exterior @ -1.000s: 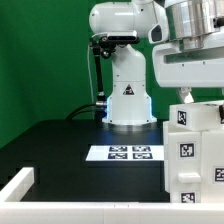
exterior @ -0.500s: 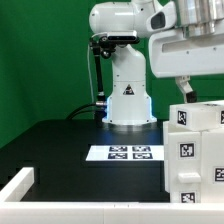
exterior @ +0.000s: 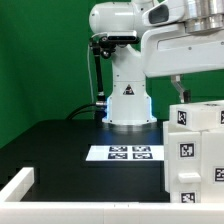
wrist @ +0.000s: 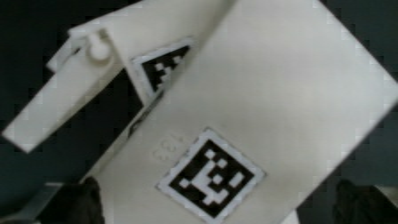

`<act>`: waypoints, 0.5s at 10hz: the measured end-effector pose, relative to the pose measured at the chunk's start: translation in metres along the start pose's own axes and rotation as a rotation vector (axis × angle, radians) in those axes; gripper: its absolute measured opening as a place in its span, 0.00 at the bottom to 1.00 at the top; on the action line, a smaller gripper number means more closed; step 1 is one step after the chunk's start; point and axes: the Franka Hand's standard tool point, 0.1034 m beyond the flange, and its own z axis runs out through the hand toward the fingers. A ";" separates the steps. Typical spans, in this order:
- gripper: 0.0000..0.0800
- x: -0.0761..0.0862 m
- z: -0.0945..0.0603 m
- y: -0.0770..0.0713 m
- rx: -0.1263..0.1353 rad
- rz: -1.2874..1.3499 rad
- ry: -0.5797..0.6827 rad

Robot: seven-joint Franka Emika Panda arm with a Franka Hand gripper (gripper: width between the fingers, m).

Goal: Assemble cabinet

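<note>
Cabinet [exterior: 195,150] sits on the black desk [exterior: 70,150] at the exterior view's right, a tall white tagged body partly cut by the frame edge. Marker board [exterior: 131,153] lies flat just beside it toward the exterior view's left, in front of the arm's base. A white rail [exterior: 15,185] runs along the desk's near left corner.

Pincer [exterior: 181,90] hangs above the cabinet's top, apart from it. Wrist view shows dark fingertips [wrist: 84,197] set wide to either side of a tagged white face [wrist: 217,172], nothing between them, so you can read the pincer as spread and empty.

Step in hand, by my reading: lining up over the cabinet for a grasp or reposition. Your next move calls for a straight descent with the fingers straddling a wall, then closing. Watch the tilt in the wrist view; square up first.
</note>
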 end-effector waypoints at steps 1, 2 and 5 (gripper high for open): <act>0.81 -0.001 -0.001 -0.004 -0.035 -0.153 0.004; 0.81 -0.001 -0.003 -0.008 -0.072 -0.335 0.011; 0.81 0.000 -0.002 -0.007 -0.100 -0.562 0.007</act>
